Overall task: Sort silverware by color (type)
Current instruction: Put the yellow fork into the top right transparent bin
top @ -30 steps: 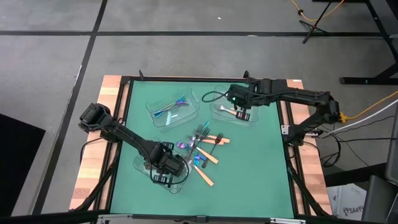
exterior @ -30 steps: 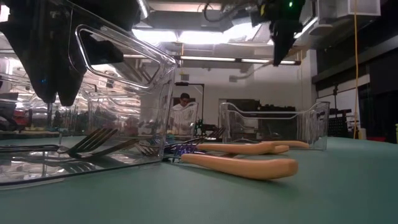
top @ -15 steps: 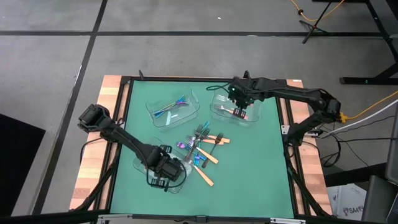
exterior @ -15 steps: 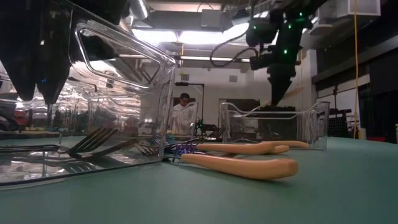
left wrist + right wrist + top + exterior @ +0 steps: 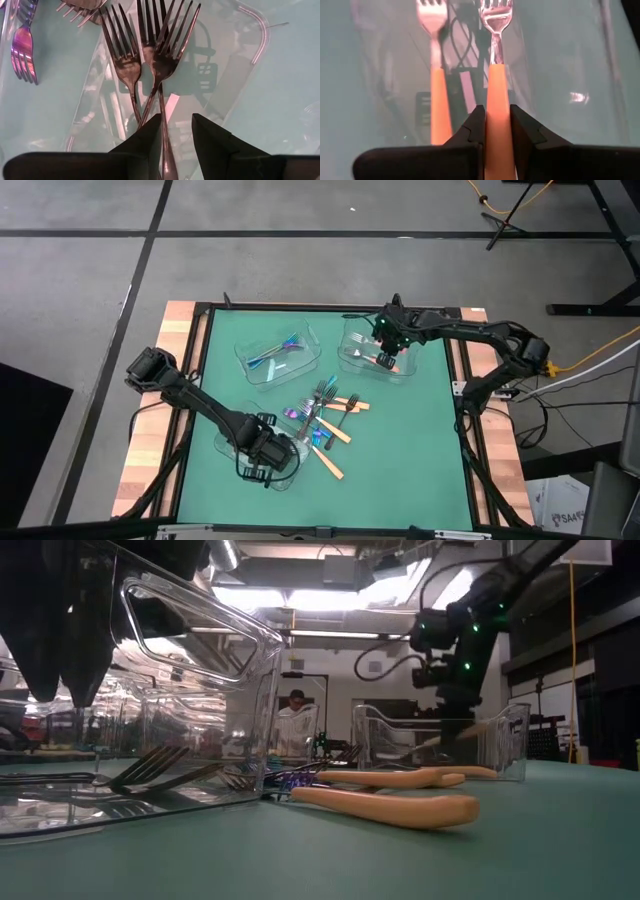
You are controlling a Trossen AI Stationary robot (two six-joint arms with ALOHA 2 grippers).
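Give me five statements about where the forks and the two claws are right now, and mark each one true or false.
1. The right claw grips an orange-handled fork. True.
2. That fork hangs over the tray with the iridescent forks. False: it is over the right-hand clear tray, where another orange-handled fork lies.
3. The left claw is shut on a dark fork. False: its fingers are open, either side of the handle of a dark fork in the near tray.
4. Forks lie loose on the green mat. True.
5. The iridescent forks' tray stands empty. False: forks are in it.
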